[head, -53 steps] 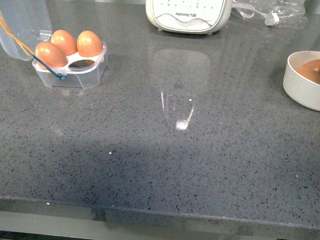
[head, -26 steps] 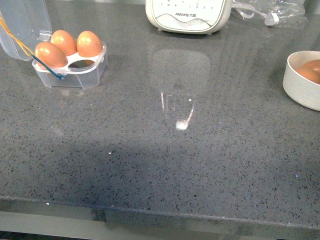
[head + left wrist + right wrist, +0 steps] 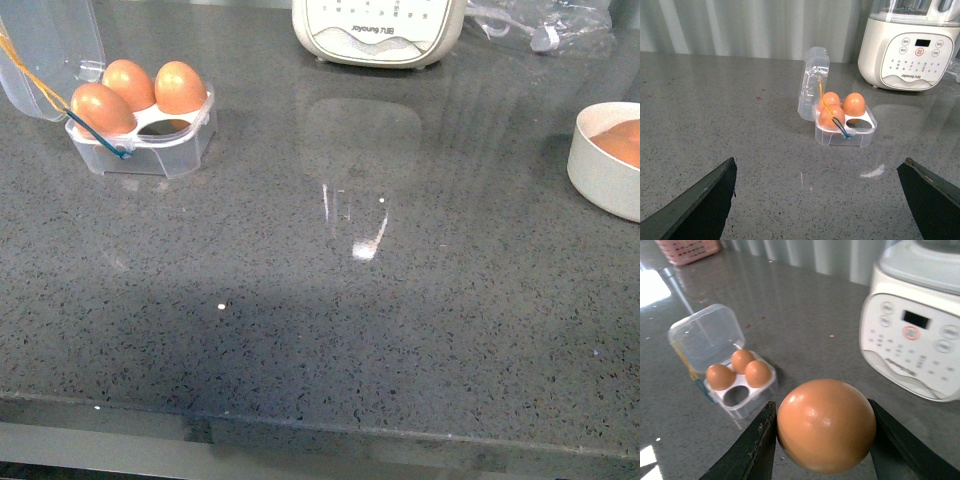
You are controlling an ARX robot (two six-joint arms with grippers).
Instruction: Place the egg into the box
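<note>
My right gripper [image 3: 822,440] is shut on the orange-brown egg [image 3: 826,425], held above the grey counter. The box [image 3: 140,135] is a clear four-cup case at the far left with its lid [image 3: 45,45] open; it holds three brown eggs and one front cup is empty. It also shows in the left wrist view [image 3: 845,130] and in the right wrist view [image 3: 742,390]. My left gripper [image 3: 820,195] is open and empty, low over the counter in front of the box. Neither gripper shows in the front view.
A white bowl [image 3: 600,170] with a brown egg in it stands at the right edge. A white Joyoung appliance [image 3: 378,30] stands at the back middle, with a clear plastic bag [image 3: 545,25] beside it. A pink basket [image 3: 687,249] sits far off.
The front view has shifted slightly, so the bowl sits a little further right. The box and its eggs have not moved.
</note>
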